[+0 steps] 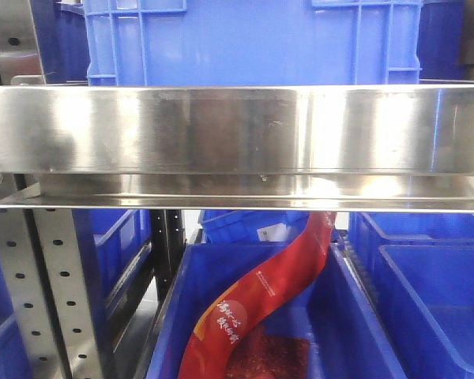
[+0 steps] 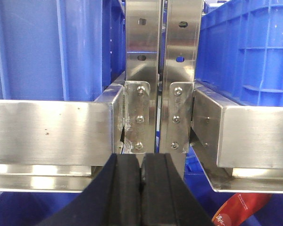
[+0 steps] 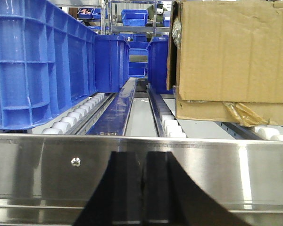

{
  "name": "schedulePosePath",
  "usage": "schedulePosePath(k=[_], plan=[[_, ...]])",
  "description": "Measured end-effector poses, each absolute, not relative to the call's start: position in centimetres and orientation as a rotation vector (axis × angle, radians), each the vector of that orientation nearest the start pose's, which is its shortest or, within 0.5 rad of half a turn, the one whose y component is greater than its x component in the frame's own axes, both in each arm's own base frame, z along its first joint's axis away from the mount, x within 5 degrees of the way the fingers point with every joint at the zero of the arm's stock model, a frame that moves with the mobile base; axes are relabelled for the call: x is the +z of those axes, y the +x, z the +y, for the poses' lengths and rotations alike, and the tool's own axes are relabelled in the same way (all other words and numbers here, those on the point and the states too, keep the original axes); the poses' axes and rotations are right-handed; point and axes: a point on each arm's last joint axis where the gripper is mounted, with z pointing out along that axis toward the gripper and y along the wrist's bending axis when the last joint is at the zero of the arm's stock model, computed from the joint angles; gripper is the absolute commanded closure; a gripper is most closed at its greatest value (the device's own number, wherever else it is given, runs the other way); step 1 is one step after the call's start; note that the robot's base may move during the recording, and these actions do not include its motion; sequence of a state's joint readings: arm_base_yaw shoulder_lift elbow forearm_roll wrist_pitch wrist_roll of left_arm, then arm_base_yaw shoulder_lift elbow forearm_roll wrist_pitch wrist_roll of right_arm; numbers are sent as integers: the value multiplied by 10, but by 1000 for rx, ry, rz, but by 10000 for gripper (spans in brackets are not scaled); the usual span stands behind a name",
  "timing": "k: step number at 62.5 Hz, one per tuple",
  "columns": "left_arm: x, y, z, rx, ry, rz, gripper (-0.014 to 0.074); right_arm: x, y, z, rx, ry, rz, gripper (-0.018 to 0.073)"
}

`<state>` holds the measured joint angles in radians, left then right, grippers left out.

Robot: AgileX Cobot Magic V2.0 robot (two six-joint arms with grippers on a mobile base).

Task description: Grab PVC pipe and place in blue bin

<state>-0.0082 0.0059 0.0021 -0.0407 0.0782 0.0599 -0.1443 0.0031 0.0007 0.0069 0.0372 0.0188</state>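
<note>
No PVC pipe shows in any view. A blue bin [image 1: 284,316] sits below the steel shelf rail in the front view, holding a red printed bag [image 1: 261,300]. My left gripper [image 2: 141,162] is shut with nothing between its black fingers, close in front of two steel uprights [image 2: 162,70]. My right gripper [image 3: 144,160] is also shut and empty, just before a steel shelf rail [image 3: 141,160]. Neither gripper appears in the front view.
A wide steel rail [image 1: 237,130] crosses the front view with a blue crate [image 1: 253,39] above it. Blue crates [image 2: 47,47] flank the uprights. On the roller shelf stand a blue crate [image 3: 37,61] and a cardboard box [image 3: 233,56].
</note>
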Motion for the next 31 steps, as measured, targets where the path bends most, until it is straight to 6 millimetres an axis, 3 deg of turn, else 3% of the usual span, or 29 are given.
schedulePosePath(k=[31], plan=[[205,57,-1,6,24,1570,707,209,56,-8,-95,129,1520,727]])
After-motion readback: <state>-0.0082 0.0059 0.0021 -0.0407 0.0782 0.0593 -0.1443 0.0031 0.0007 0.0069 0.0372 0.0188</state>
